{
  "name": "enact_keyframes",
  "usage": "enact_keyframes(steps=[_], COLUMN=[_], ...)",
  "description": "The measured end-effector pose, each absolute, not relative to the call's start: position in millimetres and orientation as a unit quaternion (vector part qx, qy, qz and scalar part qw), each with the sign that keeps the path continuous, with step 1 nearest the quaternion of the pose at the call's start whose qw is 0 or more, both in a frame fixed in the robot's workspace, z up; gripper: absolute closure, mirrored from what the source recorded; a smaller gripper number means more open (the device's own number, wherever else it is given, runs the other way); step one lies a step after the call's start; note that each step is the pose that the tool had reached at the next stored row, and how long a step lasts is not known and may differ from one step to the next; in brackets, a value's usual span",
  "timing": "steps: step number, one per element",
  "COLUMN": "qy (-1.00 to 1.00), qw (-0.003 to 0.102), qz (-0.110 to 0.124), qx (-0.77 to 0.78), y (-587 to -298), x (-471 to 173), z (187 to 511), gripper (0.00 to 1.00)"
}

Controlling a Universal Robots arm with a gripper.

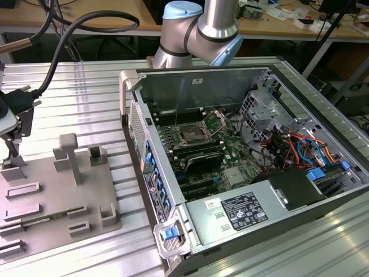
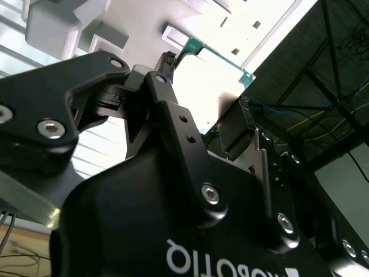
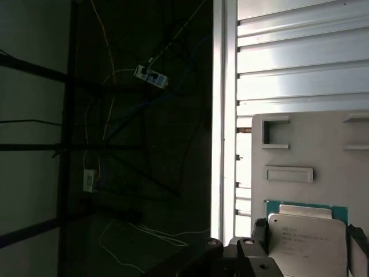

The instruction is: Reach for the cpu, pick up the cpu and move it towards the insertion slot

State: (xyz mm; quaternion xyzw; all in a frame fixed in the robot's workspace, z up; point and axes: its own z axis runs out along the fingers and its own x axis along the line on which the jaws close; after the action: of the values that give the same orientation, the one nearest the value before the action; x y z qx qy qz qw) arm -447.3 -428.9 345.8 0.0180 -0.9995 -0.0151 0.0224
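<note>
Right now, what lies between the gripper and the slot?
In the exterior view, the grey tray with its upright blocks, then the case wall, separate gripper from slot.

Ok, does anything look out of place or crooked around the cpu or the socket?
Nothing stands out. The cpu sits square between the gripper fingers, above the grey fixture plate, and the insertion slot in the open case looks undamaged.

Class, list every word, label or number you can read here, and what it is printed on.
None reads whole.
Black label on the power supply: white print, too small.
White sticker beside it: too small.
cpu top plate: faint lines, blurred.
Black casing in the second wrist view: white lettering, upside down, cut off at the edge.
</note>
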Motion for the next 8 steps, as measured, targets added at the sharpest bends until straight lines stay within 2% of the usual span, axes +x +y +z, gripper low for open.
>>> enact_keyframes(steps=[8], qy=[-0.999], qw=[0.022], qz=[-0.015], qx=[0.018], y=[-429.0], x=[-444.5], z=[356.8], gripper=[0.45])
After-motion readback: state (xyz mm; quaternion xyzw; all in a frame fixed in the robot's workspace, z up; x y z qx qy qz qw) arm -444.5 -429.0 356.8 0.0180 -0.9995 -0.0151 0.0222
